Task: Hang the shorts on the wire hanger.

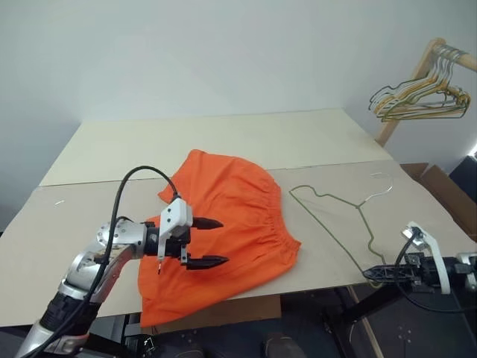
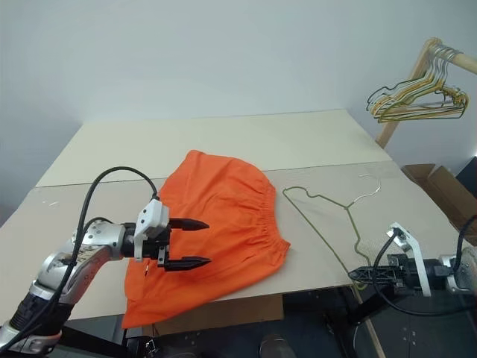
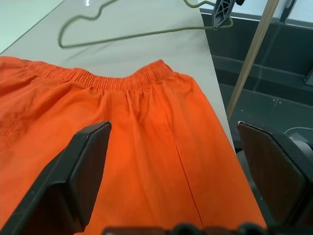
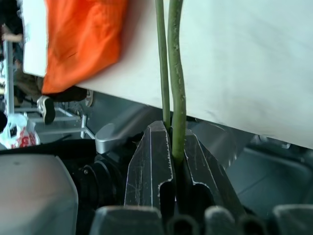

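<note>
The orange shorts lie flat on the table, waistband toward the right, one leg hanging over the front edge. My left gripper hovers just over their front left part, open, with nothing between its fingers. To the right of the shorts, the thin wire hanger lies flat with its hook pointing to the far right. Its near corner sticks out past the table's front edge, and there my right gripper is shut on the wire.
A bunch of green and yellow wire hangers hangs on a wooden rack at the back right. A cardboard box stands on the floor beside the table's right edge. The far half of the table is mostly bare.
</note>
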Controlling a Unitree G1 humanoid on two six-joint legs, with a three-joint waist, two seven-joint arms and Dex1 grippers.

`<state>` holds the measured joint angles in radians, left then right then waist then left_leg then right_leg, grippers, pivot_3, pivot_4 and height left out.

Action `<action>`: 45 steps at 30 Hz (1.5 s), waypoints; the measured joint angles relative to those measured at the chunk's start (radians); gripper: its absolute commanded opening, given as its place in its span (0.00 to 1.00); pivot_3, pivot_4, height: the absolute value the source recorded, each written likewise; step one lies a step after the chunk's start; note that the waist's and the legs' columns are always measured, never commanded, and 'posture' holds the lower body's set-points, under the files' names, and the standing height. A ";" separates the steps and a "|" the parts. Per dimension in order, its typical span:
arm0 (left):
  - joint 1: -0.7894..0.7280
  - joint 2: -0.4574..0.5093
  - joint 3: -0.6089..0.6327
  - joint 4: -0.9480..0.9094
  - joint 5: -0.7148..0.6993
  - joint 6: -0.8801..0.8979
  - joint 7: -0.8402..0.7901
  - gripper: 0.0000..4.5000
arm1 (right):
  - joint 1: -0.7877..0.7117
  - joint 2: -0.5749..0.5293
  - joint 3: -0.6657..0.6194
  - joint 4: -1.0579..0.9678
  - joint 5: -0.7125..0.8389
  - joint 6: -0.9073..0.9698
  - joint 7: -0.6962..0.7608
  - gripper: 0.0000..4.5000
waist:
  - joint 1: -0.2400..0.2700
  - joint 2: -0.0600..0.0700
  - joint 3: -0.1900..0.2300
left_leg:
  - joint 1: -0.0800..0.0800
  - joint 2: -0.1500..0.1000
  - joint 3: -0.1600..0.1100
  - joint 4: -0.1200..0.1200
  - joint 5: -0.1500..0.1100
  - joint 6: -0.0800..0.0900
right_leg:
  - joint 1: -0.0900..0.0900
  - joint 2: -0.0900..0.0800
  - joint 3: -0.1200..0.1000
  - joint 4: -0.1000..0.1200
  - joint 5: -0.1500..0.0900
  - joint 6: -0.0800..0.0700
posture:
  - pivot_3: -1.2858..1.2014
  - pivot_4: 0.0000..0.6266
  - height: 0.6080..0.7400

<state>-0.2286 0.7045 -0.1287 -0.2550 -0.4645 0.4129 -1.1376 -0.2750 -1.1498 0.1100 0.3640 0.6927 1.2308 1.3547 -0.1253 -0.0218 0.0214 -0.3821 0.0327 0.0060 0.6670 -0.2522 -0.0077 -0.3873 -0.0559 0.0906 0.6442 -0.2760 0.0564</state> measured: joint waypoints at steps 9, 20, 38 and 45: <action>0.012 0.008 0.002 -0.008 0.009 0.000 0.012 1.00 | -0.080 0.067 0.106 0.099 -0.091 -0.024 0.077 0.00 | 0.005 0.000 0.000 | 0.000 -0.001 0.000 0.000 0.000 0.000 | 0.000 -0.001 0.000 0.000 0.000 0.000 | 0.48 0.00 1.00; 0.033 0.017 0.011 -0.017 0.022 0.000 0.028 1.00 | -0.093 0.087 0.115 0.104 -0.108 -0.033 0.162 0.00 | 0.009 0.000 0.000 | 0.000 -0.001 0.000 0.000 0.000 0.000 | 0.000 -0.001 0.000 0.001 0.001 0.000 | 0.48 0.00 1.00; 0.082 0.017 0.000 -0.038 0.084 -0.030 0.038 1.00 | -0.414 0.131 0.515 0.277 0.051 -0.111 0.201 0.00 | 0.022 0.000 0.001 | 0.002 0.000 0.001 0.001 0.000 0.000 | 0.001 0.000 0.001 0.001 0.003 -0.004 | 0.51 0.00 1.00; 0.105 0.018 0.002 -0.050 0.089 -0.033 0.061 1.00 | -0.527 0.270 0.633 0.520 0.009 -0.200 0.202 0.00 | 0.061 0.001 0.001 | 0.000 -0.001 0.000 0.002 0.000 0.000 | 0.000 -0.001 0.000 0.002 0.003 -0.005 | 0.53 0.00 1.00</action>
<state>-0.1233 0.7225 -0.1264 -0.3051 -0.3751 0.3799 -1.0764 -0.8018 -0.8796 0.7430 0.8837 0.7012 1.0303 1.5567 -0.0644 -0.0211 0.0221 -0.3823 0.0321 0.0061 0.6685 -0.2522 -0.0076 -0.3876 -0.0567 0.0904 0.6462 -0.2729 0.0518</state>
